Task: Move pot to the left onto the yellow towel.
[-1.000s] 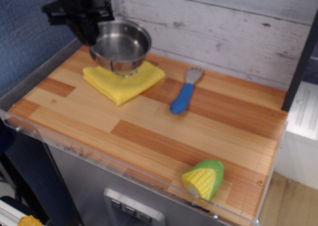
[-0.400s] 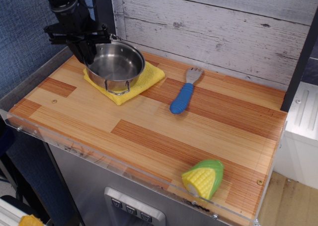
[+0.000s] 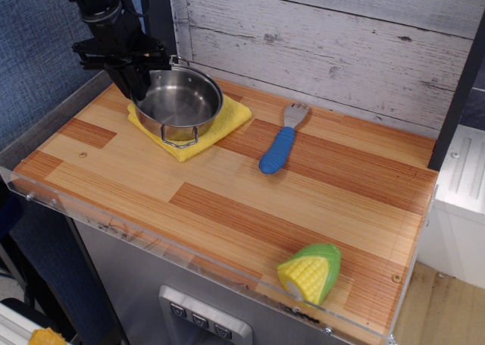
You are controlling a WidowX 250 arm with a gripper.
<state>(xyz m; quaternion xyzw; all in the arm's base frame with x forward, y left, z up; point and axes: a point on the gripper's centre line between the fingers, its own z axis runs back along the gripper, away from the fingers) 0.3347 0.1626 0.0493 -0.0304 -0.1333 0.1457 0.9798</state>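
Whitewashed planks back a wooden countertop [image 3: 227, 186] where a steel pot [image 3: 179, 103] sits on a yellow towel [image 3: 192, 130], upper left of frame.

Black gripper [image 3: 136, 83] stands at the pot's left rim; its fingers clamp the rim. Right of the towel lies a blue-handled fork [image 3: 283, 140], well apart; a toy corn cob [image 3: 310, 274] rests near the lower right edge.

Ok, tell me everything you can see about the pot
The pot is small, round, shallow, shiny steel and empty, with a thin wire loop handle facing the camera. It sits upright on the yellow towel at the board's back left. The gripper is at its left rim, gripping it.
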